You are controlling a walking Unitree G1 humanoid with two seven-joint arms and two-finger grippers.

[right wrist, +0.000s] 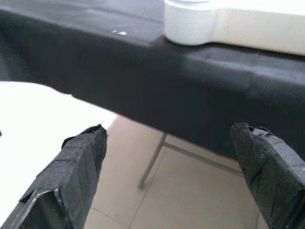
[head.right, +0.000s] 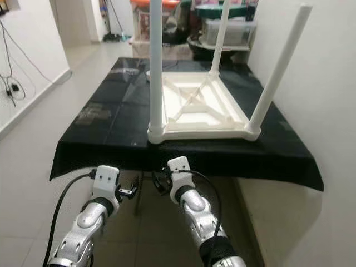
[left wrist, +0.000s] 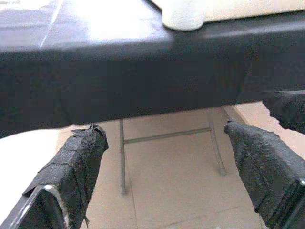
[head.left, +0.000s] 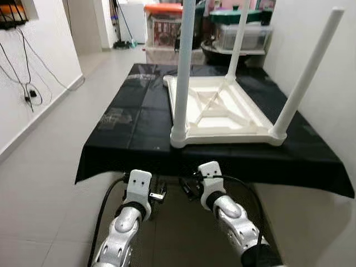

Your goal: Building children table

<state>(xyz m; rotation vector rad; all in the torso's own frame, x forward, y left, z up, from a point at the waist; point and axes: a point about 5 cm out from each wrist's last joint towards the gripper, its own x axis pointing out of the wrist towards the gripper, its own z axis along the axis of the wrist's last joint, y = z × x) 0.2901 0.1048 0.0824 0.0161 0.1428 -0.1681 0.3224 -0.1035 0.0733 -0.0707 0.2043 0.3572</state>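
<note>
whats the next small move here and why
Probably raise both arms: the left gripper and right gripper, both open, sit just in front of the black-covered table edge. The upside-down white table shows three legs; its far-left corner looks legless.

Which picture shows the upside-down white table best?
The left eye view: the white table lies upside down on the black cloth, three legs up. The right eye view matches. Both wrist views catch just one corner.

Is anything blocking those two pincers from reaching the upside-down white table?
Nothing, not even the black-draped table's front edge. Both the left pincer and right pincer hang open a little higher, in front of it, while the white children's table rests on top.
</note>
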